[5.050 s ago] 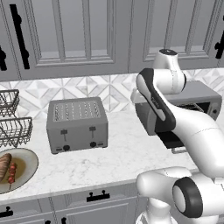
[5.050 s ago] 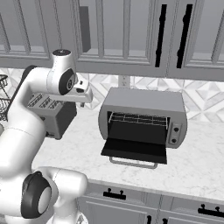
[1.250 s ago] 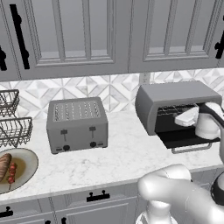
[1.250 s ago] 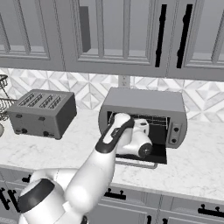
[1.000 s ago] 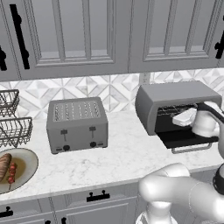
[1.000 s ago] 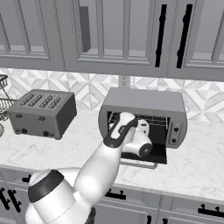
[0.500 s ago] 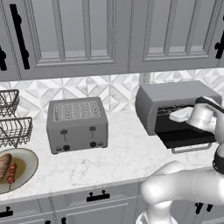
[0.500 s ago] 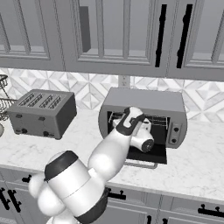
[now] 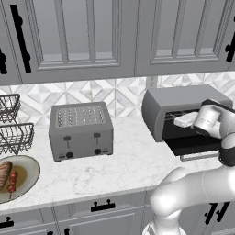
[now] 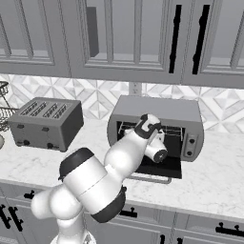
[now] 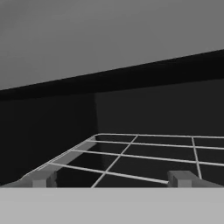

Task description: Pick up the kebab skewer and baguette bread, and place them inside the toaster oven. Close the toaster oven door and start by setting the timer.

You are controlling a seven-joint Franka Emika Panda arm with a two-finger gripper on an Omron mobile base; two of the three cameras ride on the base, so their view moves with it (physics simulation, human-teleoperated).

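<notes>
Closest to me, at the left edge of the counter (image 9: 128,170) in my left base view, sits the plate (image 9: 25,176) with both items on it — the baguette bread (image 9: 3,173) along its left side and the kebab skewer (image 9: 12,181) just beside it, touching or nearly so; I can't tell which. Neither is held.

A step further back on the marble stands the slotted pop-up toaster (image 9: 81,130), with two wire baskets (image 9: 13,137) stacked to its left against the tiled wall.

Off to the right, well apart from the plate, is the toaster oven (image 10: 159,127). The toaster oven door (image 10: 157,168) is dropped open and lies roughly flat in front of the cavity, its bar handle at the near edge. My arm reaches over that door, and the hand is at the mouth of the oven. In the hand view the gripper (image 11: 111,178) is spread wide — the two fingertips (image 11: 40,179) stand far apart with nothing between them. They hover just above the front of the wire rack (image 11: 144,155), whose bars run back into the dark interior toward the rear wall.

Beyond everything, grey cabinet doors (image 9: 92,36) with dark handles hang above the backsplash.
</notes>
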